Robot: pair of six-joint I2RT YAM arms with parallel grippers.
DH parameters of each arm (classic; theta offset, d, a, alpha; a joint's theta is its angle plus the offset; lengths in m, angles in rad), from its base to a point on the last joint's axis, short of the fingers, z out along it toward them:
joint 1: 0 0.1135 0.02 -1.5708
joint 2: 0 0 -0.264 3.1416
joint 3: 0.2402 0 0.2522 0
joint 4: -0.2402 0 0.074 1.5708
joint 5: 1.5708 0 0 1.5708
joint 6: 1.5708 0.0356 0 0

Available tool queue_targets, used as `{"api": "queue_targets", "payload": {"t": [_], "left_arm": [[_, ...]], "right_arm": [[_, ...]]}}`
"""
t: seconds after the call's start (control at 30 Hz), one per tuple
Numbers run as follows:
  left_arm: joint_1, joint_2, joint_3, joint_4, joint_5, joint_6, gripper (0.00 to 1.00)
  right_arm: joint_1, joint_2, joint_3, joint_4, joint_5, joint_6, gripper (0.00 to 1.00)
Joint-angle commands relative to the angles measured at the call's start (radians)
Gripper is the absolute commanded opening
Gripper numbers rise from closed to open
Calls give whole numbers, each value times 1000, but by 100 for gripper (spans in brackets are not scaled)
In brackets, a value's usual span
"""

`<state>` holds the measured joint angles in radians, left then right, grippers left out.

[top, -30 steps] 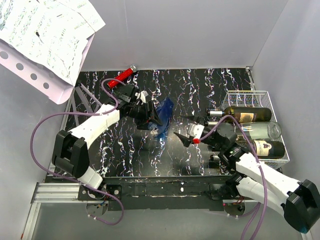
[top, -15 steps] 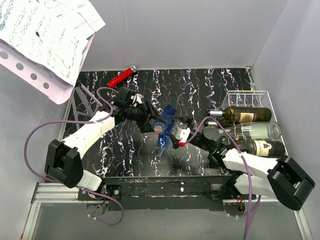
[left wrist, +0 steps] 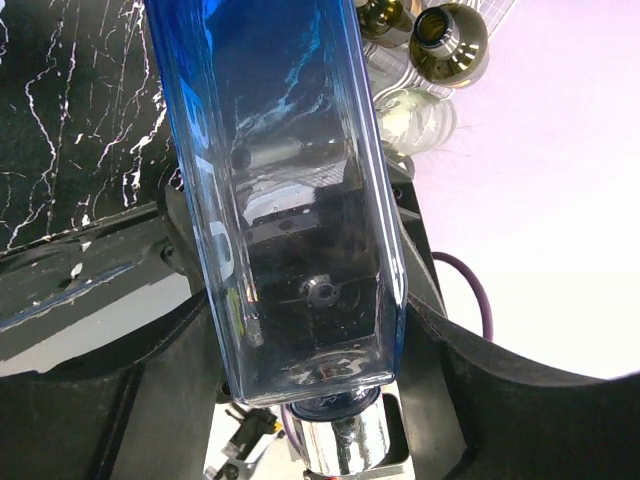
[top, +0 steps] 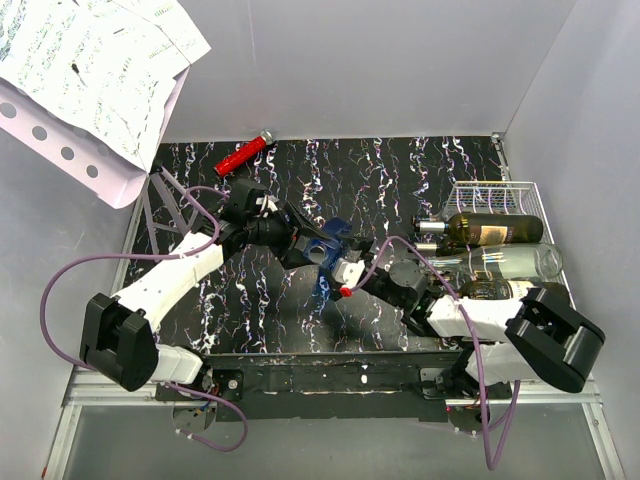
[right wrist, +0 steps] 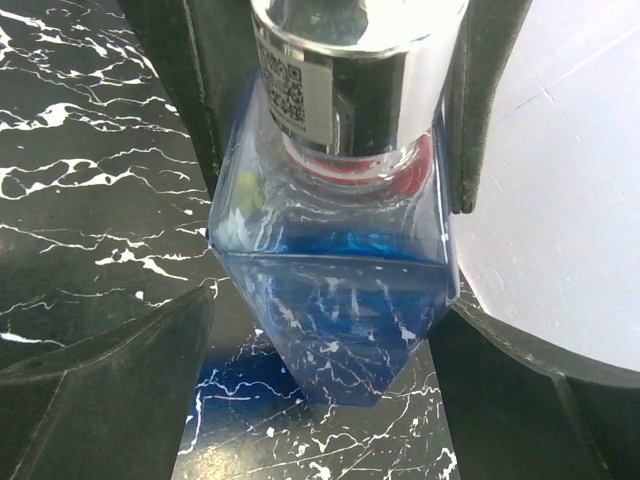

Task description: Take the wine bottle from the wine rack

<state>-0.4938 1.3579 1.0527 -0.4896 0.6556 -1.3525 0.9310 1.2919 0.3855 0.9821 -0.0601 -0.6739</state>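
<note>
Currently left claw (top: pixel 306 243) clamps a blue square bottle (left wrist: pixel 290 180) near its silver cap, above mid-surface (top: pixel 400 170). Right claw (top: pixel 345 272) is spread wide around the bottle's capped end, a gap showing on one side. Three wine bottles (top: pixel 492 229) lie in the white wire rack (top: pixel 500 184), far right.

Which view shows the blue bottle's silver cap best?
Right wrist: the silver cap fills the frame's top, QR label visible, above the blue bottle. Left wrist shows most of the cap at the bottom. Top external: too small to tell.
</note>
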Motion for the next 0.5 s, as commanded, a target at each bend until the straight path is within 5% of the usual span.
{"api": "queue_targets", "payload": {"t": [0.0,0.27,0.47], "left_arm": [[-11,-65,16,103,71,-43,0],[-23,-121,-14,100,62,-57,0],[-23,-143,-62,95,73,-50,0]], "right_arm": [[15,35,56,101,48,23,94],[15,70,127,84,68,82,85],[15,57,109,90,6,158,44]]}}
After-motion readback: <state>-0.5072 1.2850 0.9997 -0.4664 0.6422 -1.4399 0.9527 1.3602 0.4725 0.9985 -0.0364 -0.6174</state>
